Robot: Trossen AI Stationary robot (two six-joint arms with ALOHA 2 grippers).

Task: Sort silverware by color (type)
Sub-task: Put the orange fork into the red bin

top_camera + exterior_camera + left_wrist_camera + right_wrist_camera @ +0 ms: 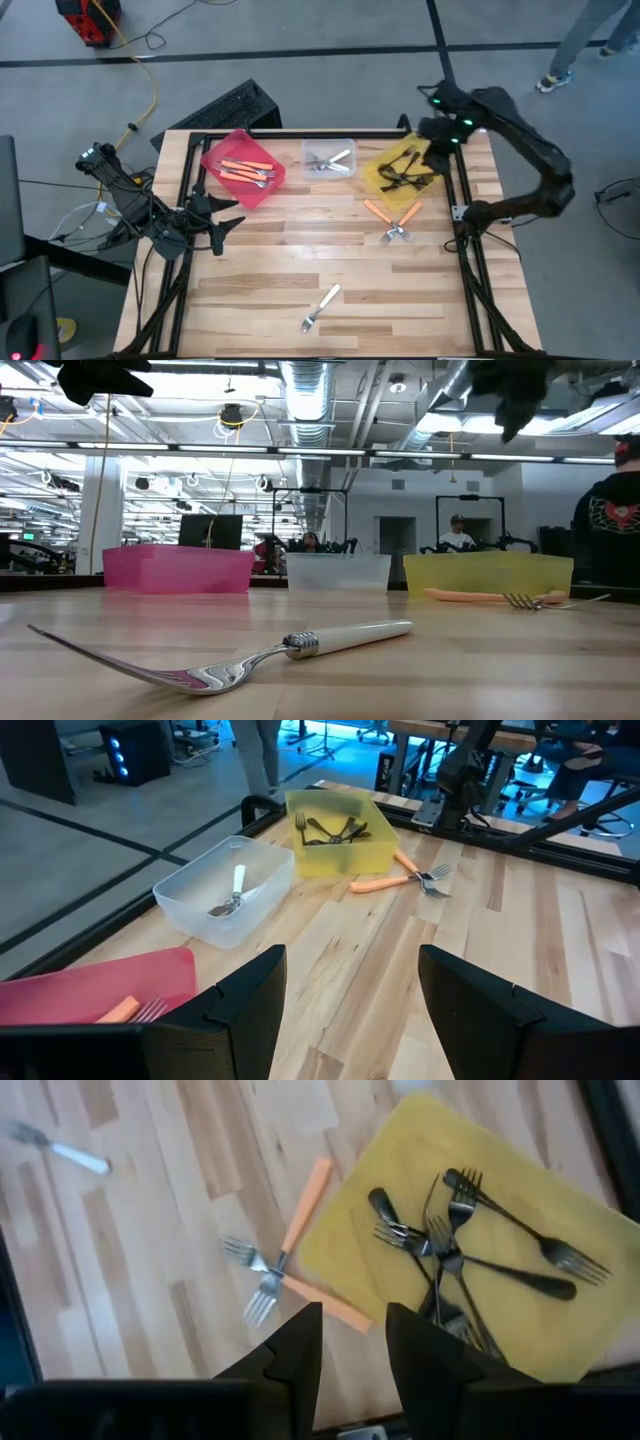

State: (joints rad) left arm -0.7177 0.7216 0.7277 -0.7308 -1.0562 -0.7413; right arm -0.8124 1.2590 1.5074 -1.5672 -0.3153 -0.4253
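Two orange-handled forks (392, 222) lay crossed on the table just beside the yellow bin (375, 177), and one white-handled fork (321, 307) lay well apart near the front edge (all presumably still unsorted). Dark forks (470, 1245) sat in the yellow bin, orange ones in the red bin (222, 150), white in the clear bin (345, 146). The right gripper (352, 1345) hung above the yellow bin, fingers narrowly parted, empty; the left gripper (350, 985) waited spread by the red bin. No legible writing.

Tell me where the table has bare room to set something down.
Free: the wood between the white fork and the bins, and the whole near right corner. Crowded: the far edge with the red bin, clear bin, yellow bin, and two orange forks beside it.
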